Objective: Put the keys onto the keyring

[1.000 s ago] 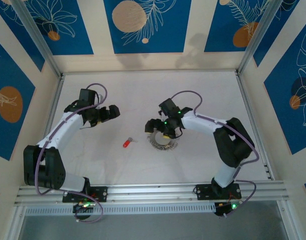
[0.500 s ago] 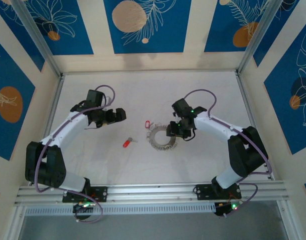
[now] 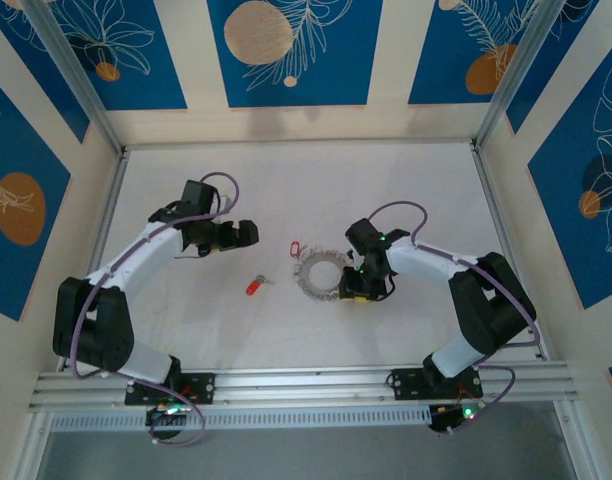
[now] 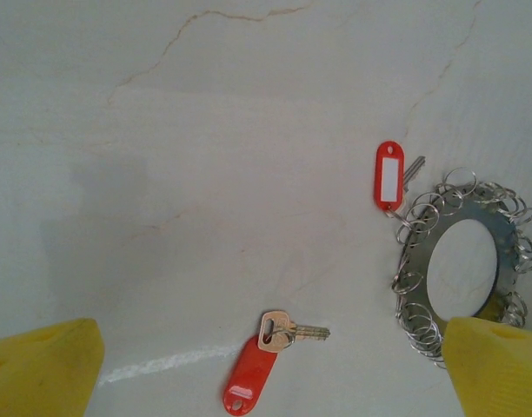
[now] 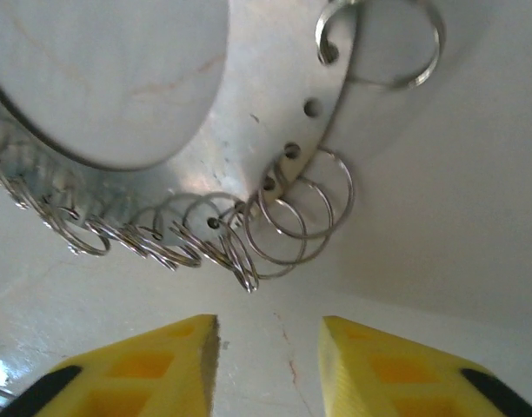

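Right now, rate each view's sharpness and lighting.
Top external: soft, even light, faint shadows on the back wall, the keyring small and coarse. Left wrist: table and both red-tagged keys crisp, the left fingertips blurred at the bottom corners. Right wrist: very close, the split rings sharp with glints, the right fingertips soft.

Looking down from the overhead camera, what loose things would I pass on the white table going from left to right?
key with the plain red tag → key with the white-labelled red tag → keyring
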